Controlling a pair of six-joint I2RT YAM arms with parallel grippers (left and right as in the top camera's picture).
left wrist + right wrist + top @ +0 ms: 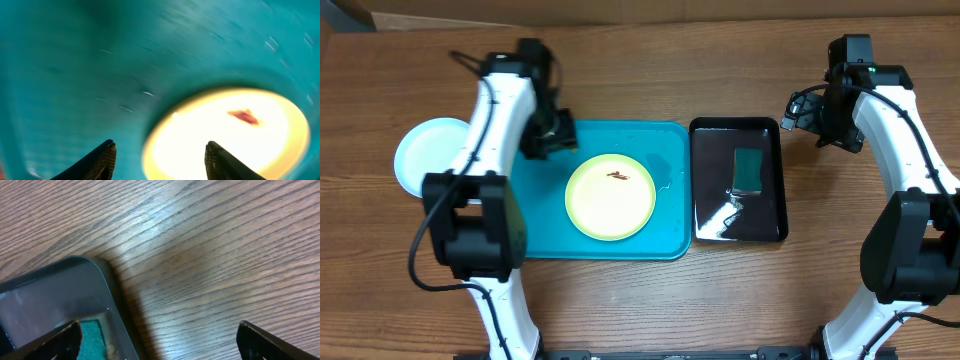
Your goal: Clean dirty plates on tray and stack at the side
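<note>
Teal-blue rectangular plastic tray (pixel 545 230) with rounded corners and a raised rim is sitting at centre frame on the wooden counter (pixel 720 60). Pale yellow round plastic plate (pixel 610 205) is lying flat inside the tray, slightly right of its middle. The plate is carrying a small brown smear (pixel 619 177) on its upper part.

White round plastic plate (pixel 425 150) is resting on the counter at left of frame, just off the tray's left edge and partly hidden under the left arm. A light blue edge is showing around it; cannot tell if that is a second plate underneath.

Narrow black rectangular tray (pixel 715 160) is sitting just beside the teal tray's right edge. It is holding a green rectangular sponge (pixel 749 170), and its lower part is looking shiny.

Left end effector (pixel 555 130) is hovering over the teal tray's upper left corner, beside the yellow plate. In the left wrist view (pixel 160 145) its jaws are standing moderately apart and gripping nothing. Teal tray (pixel 75 75), yellow plate (pixel 225 145) and smear (pixel 244 116) are blurring below it.

Right end effector (pixel 800 112) is hanging over bare counter at upper right, near the black tray's corner. In the right wrist view (pixel 159 330) its jaws are spreading wide and holding nothing, with counter (pixel 210 255), black tray (pixel 50 295) and sponge (pixel 91 332) showing.
</note>
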